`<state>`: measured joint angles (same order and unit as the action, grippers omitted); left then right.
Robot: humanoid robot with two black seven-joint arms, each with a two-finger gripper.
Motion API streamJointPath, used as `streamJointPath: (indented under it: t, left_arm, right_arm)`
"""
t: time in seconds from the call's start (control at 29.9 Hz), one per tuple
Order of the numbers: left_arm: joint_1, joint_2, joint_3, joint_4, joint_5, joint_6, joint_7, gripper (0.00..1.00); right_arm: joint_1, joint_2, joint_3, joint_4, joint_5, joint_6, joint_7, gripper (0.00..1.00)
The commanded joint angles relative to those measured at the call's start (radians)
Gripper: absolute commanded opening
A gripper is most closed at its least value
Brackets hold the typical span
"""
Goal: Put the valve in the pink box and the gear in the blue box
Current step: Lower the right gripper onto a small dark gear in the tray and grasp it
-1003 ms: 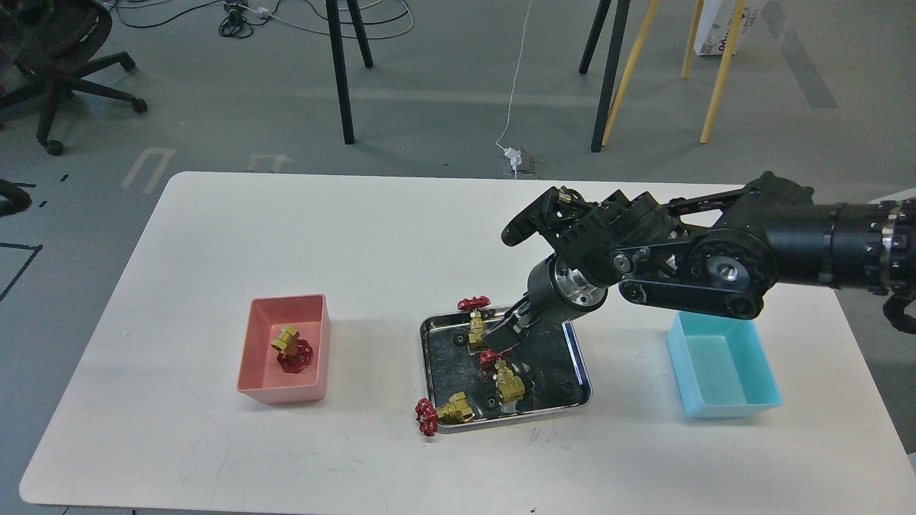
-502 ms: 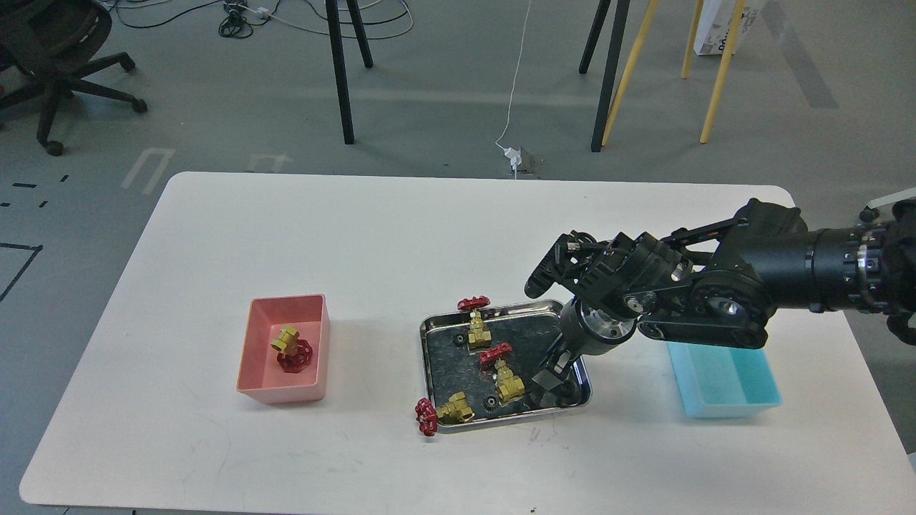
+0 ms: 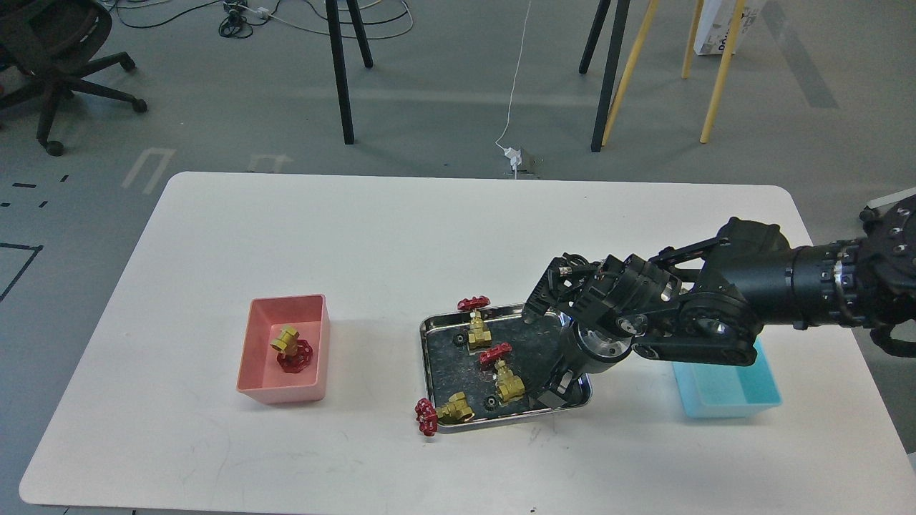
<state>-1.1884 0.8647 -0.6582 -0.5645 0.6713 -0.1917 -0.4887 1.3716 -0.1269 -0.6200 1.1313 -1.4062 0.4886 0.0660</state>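
Note:
A steel tray (image 3: 436,357) in the middle of the table holds three brass valves with red handwheels: one at the back (image 3: 478,330), one in the middle (image 3: 507,379), and one at the front left (image 3: 451,410) with its wheel over the rim. Small black gears lie in the tray, one at the front (image 3: 491,403) and one at the back left (image 3: 458,339). My right gripper (image 3: 554,392) is low in the tray's front right corner; its dark fingers cannot be told apart. A fourth valve (image 3: 290,347) lies in the pink box (image 3: 257,336). The blue box (image 3: 726,393) is partly behind my right arm. My left gripper is out of view.
The white table's front edge runs close below the tray. My right forearm (image 3: 773,293) reaches in from the right, above the blue box. Chair and stand legs stand on the floor beyond the table's far edge.
My right gripper has moved from the tray's back left, near the valves, across to its front right corner and has come down lower. The valves and gears in view have not moved.

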Motion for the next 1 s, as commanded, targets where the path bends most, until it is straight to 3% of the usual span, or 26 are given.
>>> streamJointPath:
  t: [0.0, 0.33, 0.7, 0.97]
  left_arm:
    - [0.000, 0.000, 0.000, 0.000, 0.001, 0.001, 0.000, 1.00]
    - [0.000, 0.004, 0.000, 0.005, -0.001, 0.000, 0.000, 1.00]
    - [-0.011, 0.005, 0.000, 0.029, -0.001, -0.008, 0.000, 1.00]
    - [-0.011, 0.007, 0.000, 0.029, -0.001, -0.008, 0.000, 1.00]
  right_arm:
    - [0.000, 0.013, -0.006, 0.001, 0.001, 0.000, 0.000, 0.81]
    - [-0.011, 0.024, -0.012, -0.001, 0.000, 0.000, -0.031, 0.54]
    - [-0.029, 0.018, -0.015, 0.001, 0.000, 0.000, -0.051, 0.50]
    - [-0.029, 0.016, -0.032, 0.004, 0.001, 0.000, -0.063, 0.38]
